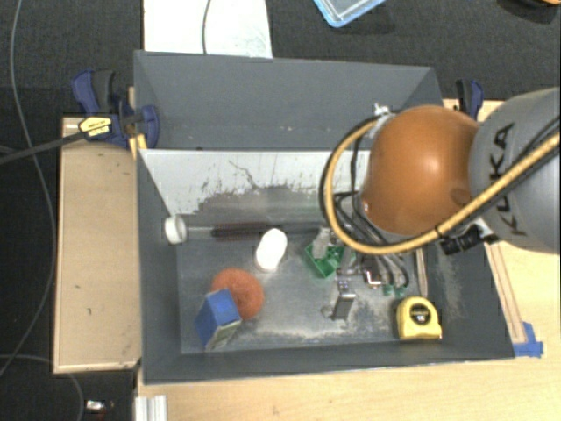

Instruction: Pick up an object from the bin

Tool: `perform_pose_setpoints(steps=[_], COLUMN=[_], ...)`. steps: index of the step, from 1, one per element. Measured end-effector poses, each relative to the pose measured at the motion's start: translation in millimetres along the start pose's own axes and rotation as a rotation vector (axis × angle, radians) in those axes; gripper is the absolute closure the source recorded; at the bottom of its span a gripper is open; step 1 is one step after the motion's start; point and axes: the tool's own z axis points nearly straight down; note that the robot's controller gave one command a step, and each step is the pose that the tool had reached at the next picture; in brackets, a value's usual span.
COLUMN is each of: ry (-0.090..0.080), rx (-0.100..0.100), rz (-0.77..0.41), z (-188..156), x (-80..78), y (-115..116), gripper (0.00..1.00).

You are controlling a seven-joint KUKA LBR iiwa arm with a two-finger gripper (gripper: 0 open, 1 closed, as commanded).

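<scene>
1. At the left of the bin [280, 103] lie a blue block [216, 317] and an orange-brown ball [238, 289], which touches the block at its 1 o'clock. A white cylinder [271, 248] lies further back. A clear tube [237, 230] lies along the back wall, its long axis from 9 to 3 o'clock.
2. A small green thing [323, 260] lies just beside the gripper [342, 303], at its 11 o'clock. It is the nearest thing, so I judge it the likely target.
3. The gripper hangs low over bare grey floor. I cannot tell whether it is open or closed.
4. A yellow tape measure [416, 317] lies near, at the gripper's 4 o'clock, close to the front wall.
5. The floor looks flat and hard, with free room around the gripper.
</scene>
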Motion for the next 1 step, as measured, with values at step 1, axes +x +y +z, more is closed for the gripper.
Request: perform_pose_setpoints(steps=[1], ry=[0.0], rx=[0.0], rz=[0.0], z=[0.1], x=[-0.1], y=[-0.1], gripper=[0.0])
